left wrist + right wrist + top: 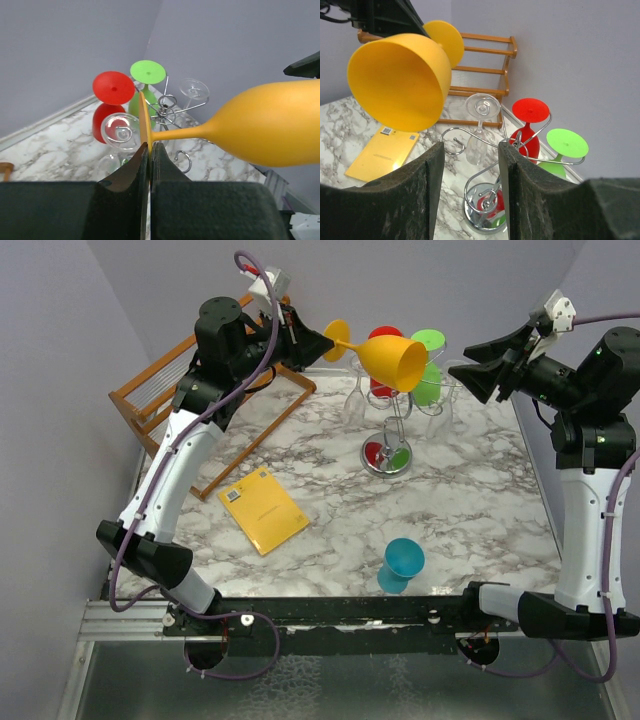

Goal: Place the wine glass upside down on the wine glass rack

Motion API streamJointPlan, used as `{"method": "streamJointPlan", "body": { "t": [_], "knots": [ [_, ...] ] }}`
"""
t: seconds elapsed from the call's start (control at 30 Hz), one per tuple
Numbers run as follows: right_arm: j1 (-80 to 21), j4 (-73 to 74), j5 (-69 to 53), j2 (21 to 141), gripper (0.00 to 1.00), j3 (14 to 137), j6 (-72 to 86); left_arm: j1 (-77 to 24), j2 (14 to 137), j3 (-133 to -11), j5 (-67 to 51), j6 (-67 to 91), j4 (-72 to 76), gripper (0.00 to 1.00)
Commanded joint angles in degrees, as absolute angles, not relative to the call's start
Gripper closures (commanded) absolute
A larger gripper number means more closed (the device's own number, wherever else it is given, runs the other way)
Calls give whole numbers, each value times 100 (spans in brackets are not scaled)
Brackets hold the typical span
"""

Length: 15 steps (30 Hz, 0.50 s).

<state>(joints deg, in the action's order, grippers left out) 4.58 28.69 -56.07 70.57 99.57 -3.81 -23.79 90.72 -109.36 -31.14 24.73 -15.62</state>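
My left gripper is shut on the round foot of a yellow wine glass, held sideways in the air above the silver wire rack, bowl pointing right. In the left wrist view the gripper pinches the foot and the yellow glass stretches right over the rack. Red, green and clear glasses hang upside down on the rack. My right gripper is open and empty, right of the rack; in its own view the gripper faces the rack and the yellow glass.
A slatted wooden rack stands at the back left. A yellow booklet lies on the marble table. A teal glass stands upright near the front edge. Walls close in behind and at both sides.
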Motion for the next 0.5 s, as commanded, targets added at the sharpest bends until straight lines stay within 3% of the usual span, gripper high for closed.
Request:
{"method": "streamJointPlan", "body": {
  "t": [0.0, 0.47],
  "knots": [
    [475, 3115, -5252, 6902, 52, 10062, -667, -2320, 8655, -11053, -2656, 1581, -1915, 100],
    [483, 3485, -4109, 6756, 48, 10070, -1186, -2806, 8379, -11898, -1924, -1240, -3419, 100]
  ]
}}
